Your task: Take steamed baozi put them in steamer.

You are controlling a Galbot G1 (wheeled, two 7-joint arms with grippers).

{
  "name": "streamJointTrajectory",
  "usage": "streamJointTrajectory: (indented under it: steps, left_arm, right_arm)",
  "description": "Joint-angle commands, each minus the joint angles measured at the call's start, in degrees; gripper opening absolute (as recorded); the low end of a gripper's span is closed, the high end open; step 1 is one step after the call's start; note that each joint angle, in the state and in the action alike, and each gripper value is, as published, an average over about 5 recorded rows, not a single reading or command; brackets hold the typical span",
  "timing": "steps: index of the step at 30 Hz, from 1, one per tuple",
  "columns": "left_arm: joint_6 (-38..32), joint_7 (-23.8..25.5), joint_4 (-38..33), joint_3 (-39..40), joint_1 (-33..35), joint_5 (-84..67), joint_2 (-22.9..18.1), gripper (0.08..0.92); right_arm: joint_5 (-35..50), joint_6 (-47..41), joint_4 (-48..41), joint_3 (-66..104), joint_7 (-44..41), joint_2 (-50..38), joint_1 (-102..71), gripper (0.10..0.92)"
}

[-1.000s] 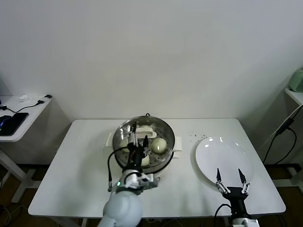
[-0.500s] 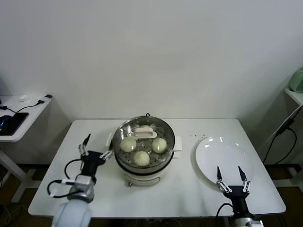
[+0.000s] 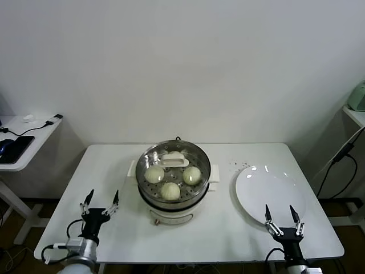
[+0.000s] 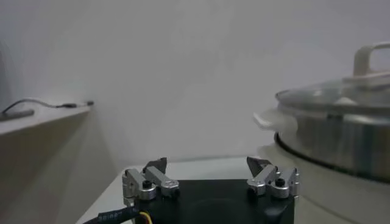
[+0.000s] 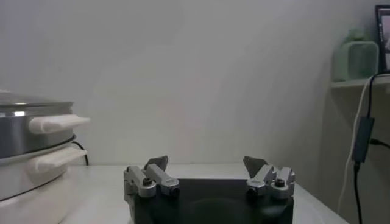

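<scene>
The steamer (image 3: pixel 174 177), a shiny steel basket on a white pot base, stood at the middle of the table (image 3: pixel 108 171). Three smooth cream-white steamed baozi (image 3: pixel 170 190) lay on its perforated floor. The left gripper (image 3: pixel 100 201) hovered low at the table's near left edge, fingers spread, empty. The right gripper (image 3: pixel 280 216) sat at the near right edge, just before the white plate (image 3: pixel 268 191), fingers likewise spread.

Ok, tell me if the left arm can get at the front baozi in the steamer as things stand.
No. The left gripper is open and empty beside the steamer, whose top is covered by a clear lid. The front baozi lies under the lid, so the lid has to be taken off first.
</scene>
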Motion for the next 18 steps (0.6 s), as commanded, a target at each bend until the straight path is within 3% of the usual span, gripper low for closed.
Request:
streamJointTrajectory:
  steps: [1,18]
  left_arm:
    - [-8.4,0.4,7.2,-0.6,2.0,-4.2,1.0,0.823]
    - [-10.8,0.3,6.5,0.3,2.6,-3.0,0.4,0.823]
  right_arm:
    - [2.4,-0.2,-0.7,-0.1,-0.6,-0.3,-0.1,0.823]
    - [2.1,-1.5,-0.4,-0.4,-0.6,0.0,-0.2,0.823]
